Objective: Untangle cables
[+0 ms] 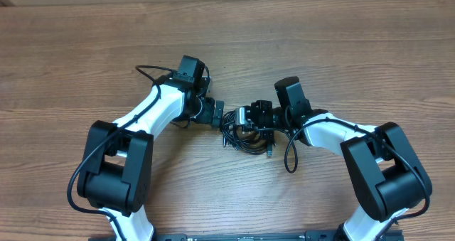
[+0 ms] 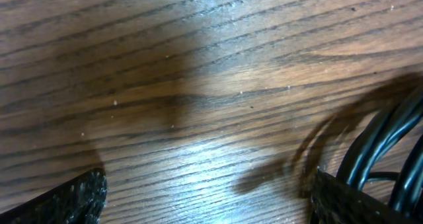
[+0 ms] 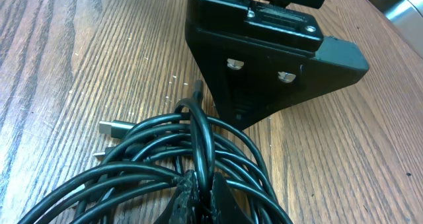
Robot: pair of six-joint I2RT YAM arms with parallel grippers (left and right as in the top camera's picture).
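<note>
Closest to the right wrist camera, the right gripper (image 3: 200, 194) has its two fingers pressed together on a strand of the cables (image 3: 225, 148), so it is pinching the bundle at its near edge. The table (image 1: 320, 35) is brown wood with a clear grain. The left gripper (image 1: 216, 114) stands just beside the bundle, opposite the right gripper, with its fingers spread wide. In its own view one finger (image 2: 73, 197) is over bare wood and the other is just beside the black strands. The cables lie in the middle of the table, between the two grippers. They are thin, glossy black cords, wound in several loops that overlap and cross each other. A small silver plug (image 3: 114, 127) lies flat on the wood beside the loops.
</note>
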